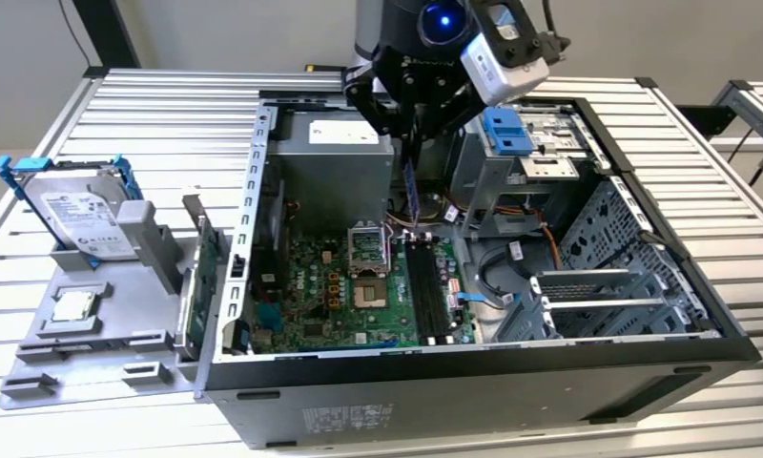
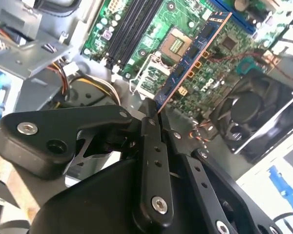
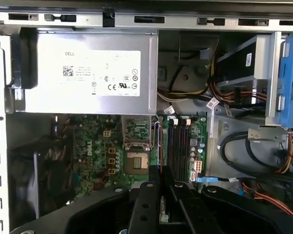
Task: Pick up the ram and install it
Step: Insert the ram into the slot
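Ram: slim, flat, dark blue memory stick (image 2: 195, 53), pinched at one short end between jaws of black gripper (image 2: 155, 116). Hangs over long black motherboard slots (image 3: 178, 146) inside open grey computer case (image 1: 484, 396), not yet seated. Likely light, stiff, thin, with fragile chips and contacts. Best held by flat faces near end, away from contact edge. No twisting.

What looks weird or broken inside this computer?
Nothing looks broken or spilled. The computer is just taken apart: its side is open, the processor socket's cover is flipped up, and a hard drive and a small silver chip sit outside on a grey tray. The gripper holds the ram above the motherboard, not in a slot.
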Tool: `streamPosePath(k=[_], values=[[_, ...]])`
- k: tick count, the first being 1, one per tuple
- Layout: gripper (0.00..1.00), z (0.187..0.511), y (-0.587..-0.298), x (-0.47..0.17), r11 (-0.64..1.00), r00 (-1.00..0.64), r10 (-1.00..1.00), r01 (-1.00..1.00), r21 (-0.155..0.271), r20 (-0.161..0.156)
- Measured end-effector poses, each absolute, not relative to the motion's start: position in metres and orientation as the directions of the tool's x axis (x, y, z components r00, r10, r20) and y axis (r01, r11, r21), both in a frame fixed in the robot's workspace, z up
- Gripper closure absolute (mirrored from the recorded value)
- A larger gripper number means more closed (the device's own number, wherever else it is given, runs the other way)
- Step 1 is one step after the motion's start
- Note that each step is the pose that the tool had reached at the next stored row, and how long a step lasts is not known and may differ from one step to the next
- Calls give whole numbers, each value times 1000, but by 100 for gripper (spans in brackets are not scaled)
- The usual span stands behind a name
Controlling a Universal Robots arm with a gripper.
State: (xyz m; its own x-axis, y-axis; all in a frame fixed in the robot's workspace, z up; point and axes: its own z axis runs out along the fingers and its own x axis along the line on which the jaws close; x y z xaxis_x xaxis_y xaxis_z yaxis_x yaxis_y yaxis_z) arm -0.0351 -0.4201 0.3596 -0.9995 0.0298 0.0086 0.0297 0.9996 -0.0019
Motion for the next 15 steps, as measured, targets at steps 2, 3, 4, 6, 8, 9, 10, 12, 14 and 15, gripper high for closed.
streamPosePath(k=[2, 3, 4, 6, 8, 9, 10, 12, 14, 15], values=[[100, 359, -420, -34, 999, -999, 50, 50, -3, 9], [100, 359, -420, -34, 999, -999, 51, 51, -3, 9], [100, 359, -420, -34, 999, -999, 51, 51, -3, 9], [100, 359, -420, -33, 999, -999, 51, 51, -3, 8], [100, 358, -420, -27, 999, -999, 51, 51, -3, 8], [100, 358, -420, -24, 999, -999, 51, 51, -3, 8], [100, 357, -420, -21, 999, -999, 51, 51, -3, 9], [100, 355, -420, -14, 999, -999, 51, 51, -3, 8], [100, 353, -420, -8, 999, -999, 51, 51, -3, 8], [100, 352, -420, -5, 999, -999, 51, 51, -3, 8]])
